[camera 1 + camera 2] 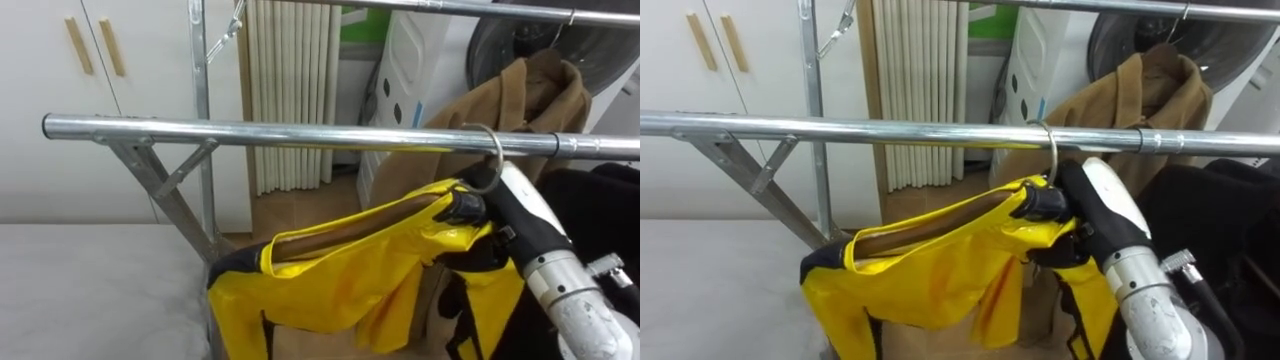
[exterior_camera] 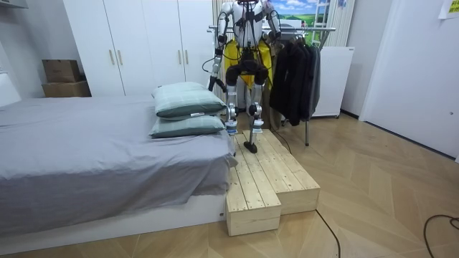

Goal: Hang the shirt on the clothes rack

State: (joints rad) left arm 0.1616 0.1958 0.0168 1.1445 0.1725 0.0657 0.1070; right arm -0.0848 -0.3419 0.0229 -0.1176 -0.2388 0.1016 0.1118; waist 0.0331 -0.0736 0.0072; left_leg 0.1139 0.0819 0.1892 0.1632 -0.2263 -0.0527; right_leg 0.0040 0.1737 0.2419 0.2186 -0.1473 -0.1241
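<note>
Right of the bed (image 1: pixel 90 290), the yellow jacket (image 1: pixel 340 285) droops on its hanger (image 1: pixel 350 230), whose hook (image 1: pixel 493 158) loops over the rail (image 1: pixel 300 134). The right robot hand (image 1: pixel 480 212) is curled round the hanger's neck, with a brown coat (image 1: pixel 520 110) behind

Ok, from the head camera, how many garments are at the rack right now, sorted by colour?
Yellow: 1, the jacket on the hanger held by the right hand, its hook at the rail.
Tan: 1, a coat behind.
Black: 1 dark bunch at the right; separate pieces cannot be told apart.
Total: 3.
</note>
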